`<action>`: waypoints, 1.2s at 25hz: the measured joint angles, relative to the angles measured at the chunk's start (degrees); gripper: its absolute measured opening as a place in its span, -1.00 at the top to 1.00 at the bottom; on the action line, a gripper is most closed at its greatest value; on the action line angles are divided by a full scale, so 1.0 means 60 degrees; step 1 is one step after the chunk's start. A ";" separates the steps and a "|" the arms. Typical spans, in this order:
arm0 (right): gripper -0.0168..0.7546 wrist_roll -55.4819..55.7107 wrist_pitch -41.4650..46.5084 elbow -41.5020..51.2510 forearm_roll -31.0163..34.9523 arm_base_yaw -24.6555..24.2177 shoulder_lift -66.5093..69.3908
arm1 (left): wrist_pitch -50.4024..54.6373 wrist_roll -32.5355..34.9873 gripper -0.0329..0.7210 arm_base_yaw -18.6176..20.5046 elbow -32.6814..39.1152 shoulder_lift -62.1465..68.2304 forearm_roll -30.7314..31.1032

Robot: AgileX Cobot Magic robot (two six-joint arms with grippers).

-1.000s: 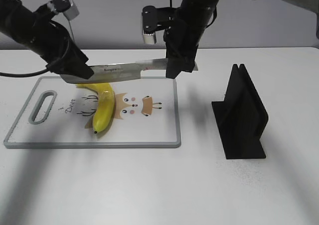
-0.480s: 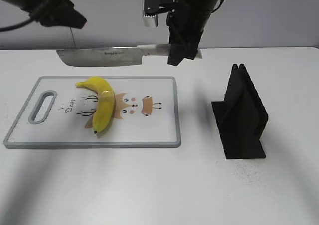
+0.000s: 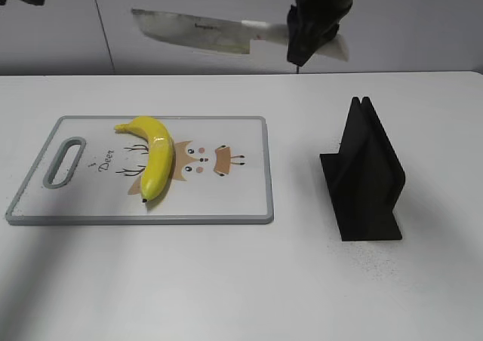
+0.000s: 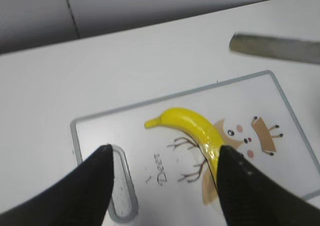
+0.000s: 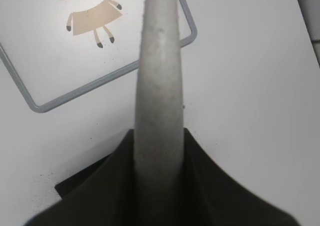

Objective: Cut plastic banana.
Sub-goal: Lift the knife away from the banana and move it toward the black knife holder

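Observation:
The plastic banana point(image 3: 153, 157) lies whole on the left half of the white cutting board point(image 3: 226, 217), with its dark tip toward the front. It also shows in the left wrist view point(image 4: 192, 128). My right gripper point(image 3: 306, 33) is shut on the handle of a cleaver-type knife point(image 3: 192, 30) and holds it level, high above the board's back edge. In the right wrist view the handle point(image 5: 157, 86) runs between the shut fingers. My left gripper point(image 4: 165, 148) is open and empty, high above the board's left part, and almost out of the exterior view.
A black knife stand point(image 3: 366, 171) sits on the white table to the right of the board. The board has a grey rim and a handle slot point(image 3: 64, 160) at its left end. A grey wall runs behind the table.
My right gripper has lifted the knife up and a little to the right, away from the banana. My left gripper has let go of the blade and risen off to the upper left.

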 joint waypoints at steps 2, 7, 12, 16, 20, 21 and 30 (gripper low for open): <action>0.54 0.0916 0.0028 0.0042 -0.0106 0.0000 -0.0265 | 0.0741 -0.0667 -0.74 0.0262 0.0000 -0.0145 0.0141; 0.54 0.2911 0.0039 0.0042 -0.0143 0.0000 -0.0932 | 0.2665 -0.2117 -0.66 0.0448 0.0000 -0.0241 0.1318; 0.54 0.4823 0.0039 0.0056 -0.0143 0.0000 -0.1375 | 0.3047 -0.2741 -0.64 0.0448 0.0144 -0.0420 0.2170; 0.54 0.6458 0.0049 0.0388 -0.0134 0.0000 -0.1781 | 0.3057 -0.2801 -0.63 0.0448 0.0675 -0.1168 0.2206; 0.54 0.7226 0.0049 0.1331 -0.0103 0.0000 -0.2577 | 0.3075 -0.2819 -0.62 0.0448 0.1785 -0.2351 0.2238; 0.54 0.7343 0.0049 0.1654 -0.0124 0.0000 -0.2818 | 0.3065 -0.2819 -0.62 0.0448 0.2075 -0.2639 0.2238; 0.54 0.8644 0.0049 0.4638 -0.0790 0.0000 -0.4944 | 0.2426 -0.2664 -0.62 0.0174 0.4293 -0.5895 0.2731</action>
